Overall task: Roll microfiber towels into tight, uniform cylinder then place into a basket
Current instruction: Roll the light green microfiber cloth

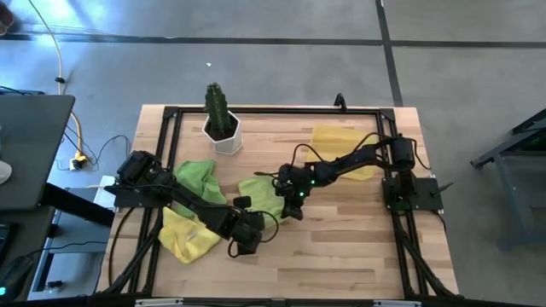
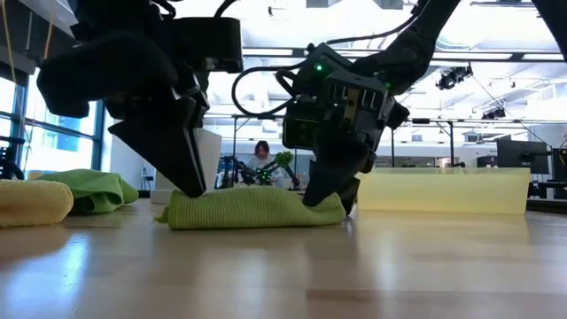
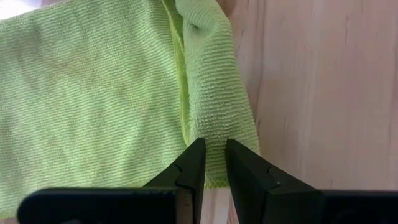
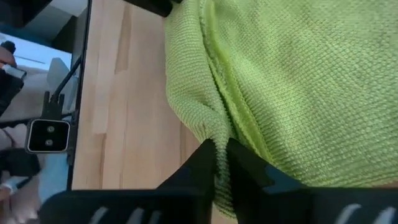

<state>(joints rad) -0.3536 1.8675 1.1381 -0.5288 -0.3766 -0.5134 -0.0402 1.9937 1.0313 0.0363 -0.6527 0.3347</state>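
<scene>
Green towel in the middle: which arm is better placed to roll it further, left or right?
Neither clearly: this looks like a two-arm step. The left gripper and the right gripper each pinch a folded edge of the green towel, at opposite ends. Probably both should turn the fold together.

From overhead I see the pale wooden bench (image 1: 341, 247) standing on a grey concrete floor (image 1: 256, 68) crossed by dark seam lines. A yellow cable (image 1: 53, 43) runs down the upper left of the frame toward a dark desk (image 1: 30, 149) at the left edge. At bench height I look into a bright open room: tall windows (image 2: 53, 142) on the left, ceiling lights (image 2: 456, 75) upper right, and a seated person (image 2: 262, 158) mid-frame.
</scene>
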